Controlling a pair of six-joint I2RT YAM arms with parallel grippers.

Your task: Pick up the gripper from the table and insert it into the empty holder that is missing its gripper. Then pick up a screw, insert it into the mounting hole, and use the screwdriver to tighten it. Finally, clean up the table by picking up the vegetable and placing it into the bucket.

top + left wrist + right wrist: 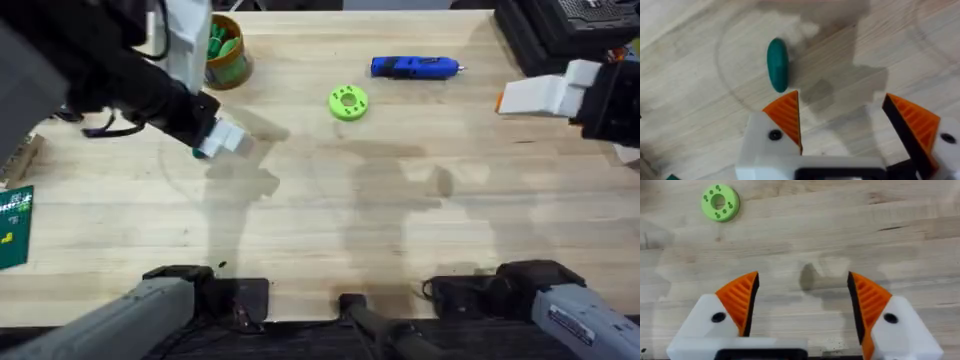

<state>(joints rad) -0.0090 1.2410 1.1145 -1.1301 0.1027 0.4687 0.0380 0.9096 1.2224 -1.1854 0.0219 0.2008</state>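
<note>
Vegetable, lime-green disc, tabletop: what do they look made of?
Vegetable: likely moulded plastic or rubber; smooth, dark green, uniform, soft sheen.
Lime-green disc: probably 3D-printed or moulded plastic; matte, flat colour, small holes around a centre bore.
Tabletop: wood, light butcher-block look; visible grain and plank seams, low-gloss finish.

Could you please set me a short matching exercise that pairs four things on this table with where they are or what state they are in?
Things:
1. vegetable
2. screwdriver
3. bucket
4. right gripper

Descriptions:
A. open, holding nothing, above bare wood
B. lying on the table just beyond the left gripper, whose fingers are open
C. at the far left of the table, green items inside
D. lying flat at the far edge, beyond the lime-green disc

Pairs: 1-B, 2-D, 3-C, 4-A
</note>
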